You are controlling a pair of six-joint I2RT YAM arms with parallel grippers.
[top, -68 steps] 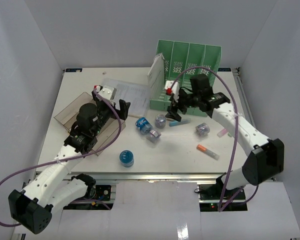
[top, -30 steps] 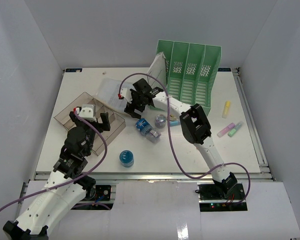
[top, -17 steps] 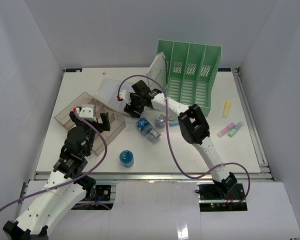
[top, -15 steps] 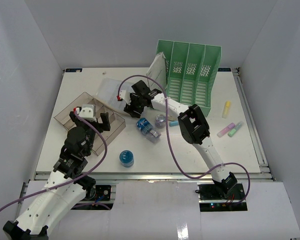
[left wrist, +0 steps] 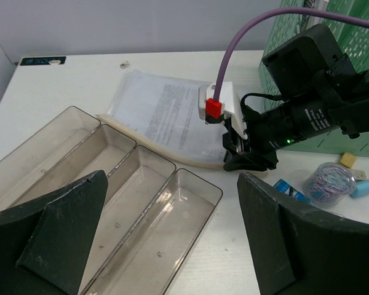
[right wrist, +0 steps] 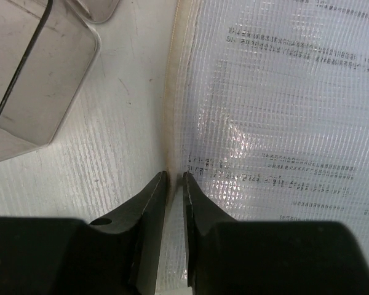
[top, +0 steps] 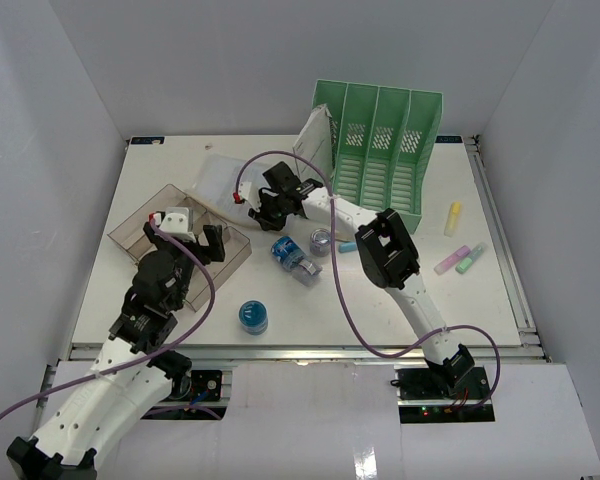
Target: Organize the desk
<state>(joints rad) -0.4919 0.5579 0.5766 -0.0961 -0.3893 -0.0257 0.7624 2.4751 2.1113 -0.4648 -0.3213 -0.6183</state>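
The right gripper point(right wrist: 174, 176) is pinched on the edge of the clear plastic sleeve of printed paper point(right wrist: 283, 123), which lies flat on the large white desk point(top: 380, 310) spread beneath both arms. The left gripper point(left wrist: 171, 178) hangs wide apart. Filing the sleeve seems the step in hand. The next move calls for lifting it toward the green slotted file rack point(top: 385, 140).

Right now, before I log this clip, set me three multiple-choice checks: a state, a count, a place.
1. The left gripper over the tray is: A open B shut C shut on a cup
2. Slots in the rack: A two B four C six
3. The right gripper is: A in the rack B at the pouch edge C in the tray
A, its fingers stand wide apart; B, four slots show from above; B, its fingers pinch the pouch's edge.
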